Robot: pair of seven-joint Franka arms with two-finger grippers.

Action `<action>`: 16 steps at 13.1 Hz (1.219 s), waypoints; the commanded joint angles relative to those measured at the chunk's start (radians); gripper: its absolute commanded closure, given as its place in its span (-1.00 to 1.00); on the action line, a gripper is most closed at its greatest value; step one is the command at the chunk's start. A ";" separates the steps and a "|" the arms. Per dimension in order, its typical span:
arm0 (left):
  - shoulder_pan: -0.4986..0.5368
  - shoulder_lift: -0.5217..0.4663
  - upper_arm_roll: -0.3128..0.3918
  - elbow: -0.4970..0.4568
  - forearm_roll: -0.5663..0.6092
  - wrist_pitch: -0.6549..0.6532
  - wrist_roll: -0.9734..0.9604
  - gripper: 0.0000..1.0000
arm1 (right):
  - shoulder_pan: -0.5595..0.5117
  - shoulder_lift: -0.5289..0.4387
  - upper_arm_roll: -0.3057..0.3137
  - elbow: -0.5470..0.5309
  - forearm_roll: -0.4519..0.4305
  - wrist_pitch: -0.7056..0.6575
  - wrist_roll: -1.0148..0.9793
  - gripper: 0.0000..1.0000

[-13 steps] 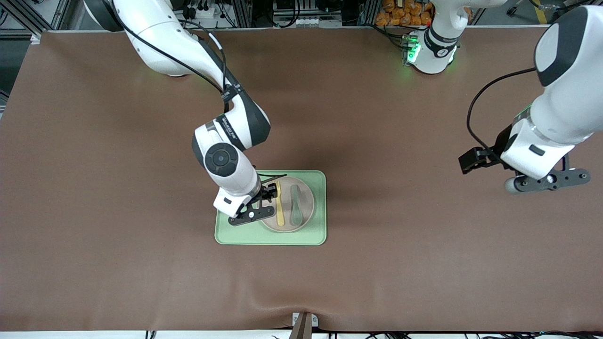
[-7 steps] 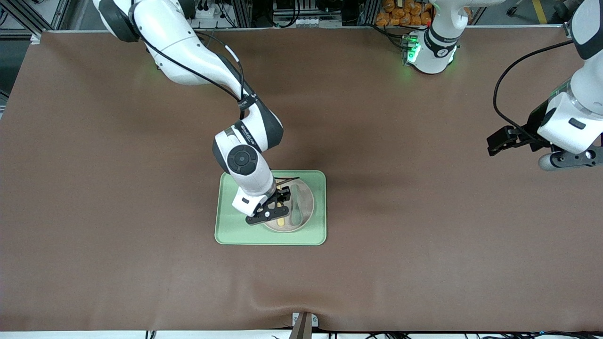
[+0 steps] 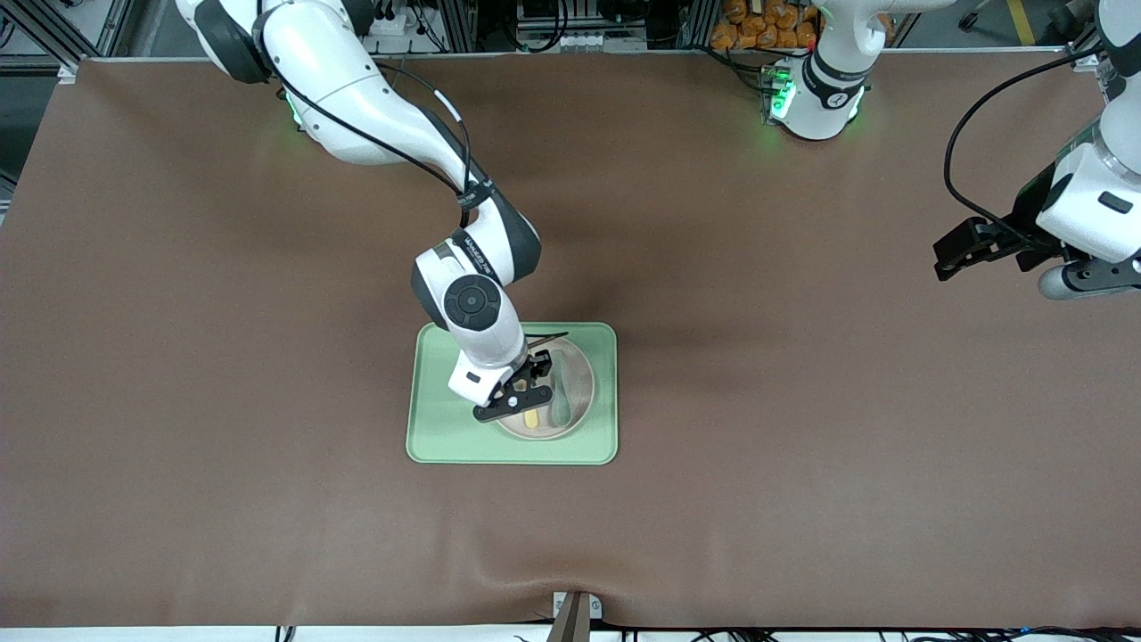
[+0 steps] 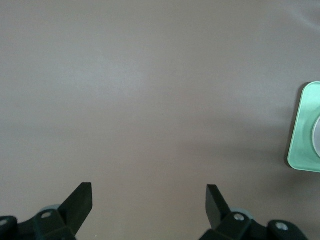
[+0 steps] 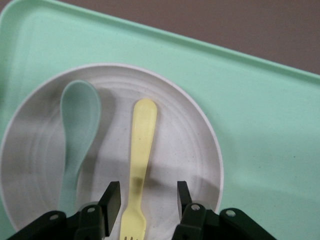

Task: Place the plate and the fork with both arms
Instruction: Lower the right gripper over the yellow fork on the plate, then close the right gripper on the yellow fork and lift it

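1. Surface: wide brown matte table (image 3: 267, 499); aluminium framing along the arms' edge.
2. Small pale-yellow plastic fork (image 5: 140, 160): lying flat in the plate, beside the spoon, apart from it.
3. Round, shallow, off-white plate (image 5: 195, 150): resting in the tray, toward the left arm's end of it.
4. Grey-green plastic spoon (image 5: 76, 135): flat in the plate.
5. Rectangular light-green tray (image 3: 437, 437): mid-table.
6. Right gripper (image 5: 145, 200): low over the plate, fingers parted, straddling the fork's neck, not clamped.
7. Left gripper (image 4: 148, 202): waiting over bare table at the left arm's end, fingers spread wide, holding nothing.
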 commanded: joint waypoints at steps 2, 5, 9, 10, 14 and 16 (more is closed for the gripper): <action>0.047 -0.039 -0.009 -0.017 -0.054 -0.019 0.017 -1.00 | 0.019 -0.001 -0.011 -0.029 -0.020 0.005 0.027 0.00; 0.055 -0.068 -0.009 -0.057 -0.061 -0.015 0.017 -1.00 | 0.031 0.010 -0.011 -0.023 -0.018 0.003 0.044 0.06; 0.059 -0.091 -0.007 -0.090 -0.065 -0.007 0.017 -1.00 | 0.037 0.024 -0.011 -0.019 -0.021 0.008 0.053 0.06; 0.064 -0.103 -0.010 -0.107 -0.065 -0.004 0.017 -1.00 | 0.040 0.030 -0.011 -0.016 -0.023 0.008 0.051 0.07; 0.066 -0.131 -0.010 -0.149 -0.065 0.023 0.017 -1.00 | 0.042 0.039 -0.011 0.003 -0.023 0.000 0.051 0.67; 0.067 -0.131 -0.010 -0.149 -0.065 0.023 0.017 -1.00 | 0.043 0.038 -0.011 0.012 -0.021 -0.005 0.085 1.00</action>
